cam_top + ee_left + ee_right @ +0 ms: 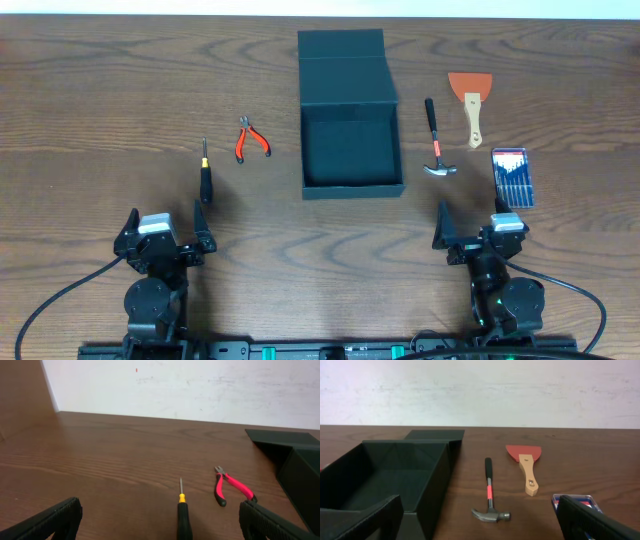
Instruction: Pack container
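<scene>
Overhead, the container (pixel 350 115) sits open at upper centre of the table (pixel 100 100), its lid flap laid back toward the top edge. The left hand (pixel 168 218) at lower left and the right hand (pixel 475 220) at lower right are both spread wide and hold nothing. In the left wrist view the screwdriver (pixel 183 510) lies at bottom centre, long axis up the frame and handle nearest, with the pliers (pixel 230 489) to its right and the container at the right edge. In the right wrist view the container's hollow fills the lower left, and the hammer (pixel 490 495) lies at centre, head nearest, left of the scraper (pixel 526 467).
</scene>
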`<state>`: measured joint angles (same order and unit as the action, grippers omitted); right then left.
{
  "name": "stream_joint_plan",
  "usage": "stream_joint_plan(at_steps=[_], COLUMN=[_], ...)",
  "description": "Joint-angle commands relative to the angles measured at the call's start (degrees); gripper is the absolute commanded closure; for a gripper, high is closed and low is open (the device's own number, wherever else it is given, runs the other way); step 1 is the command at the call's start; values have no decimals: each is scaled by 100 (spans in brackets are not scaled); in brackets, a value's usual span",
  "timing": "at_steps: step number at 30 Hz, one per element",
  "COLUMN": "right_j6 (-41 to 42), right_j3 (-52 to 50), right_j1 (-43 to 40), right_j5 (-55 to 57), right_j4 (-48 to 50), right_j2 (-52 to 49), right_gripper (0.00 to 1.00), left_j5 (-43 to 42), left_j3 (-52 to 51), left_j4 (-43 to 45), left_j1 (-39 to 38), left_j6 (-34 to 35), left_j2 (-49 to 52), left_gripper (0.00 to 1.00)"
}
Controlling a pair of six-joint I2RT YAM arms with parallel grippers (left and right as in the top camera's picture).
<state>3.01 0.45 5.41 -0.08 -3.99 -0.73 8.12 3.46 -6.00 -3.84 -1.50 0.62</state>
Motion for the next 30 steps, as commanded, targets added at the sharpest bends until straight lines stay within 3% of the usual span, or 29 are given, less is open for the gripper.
stream_joint_plan(at_steps=[1, 30], right_j6=[81, 79], right_j3=[-13, -13], right_j1=[-50, -50], right_j5=[-20, -20], right_j4=[-17, -17], right_j2=[35, 35], right_gripper=[1, 1], left_j5=[116, 116], left_j3=[-153, -153], left_j4=[-92, -92], left_j1=[28, 28], left_j6=[11, 11], left_j2=[-39, -39], left_gripper=[1, 1])
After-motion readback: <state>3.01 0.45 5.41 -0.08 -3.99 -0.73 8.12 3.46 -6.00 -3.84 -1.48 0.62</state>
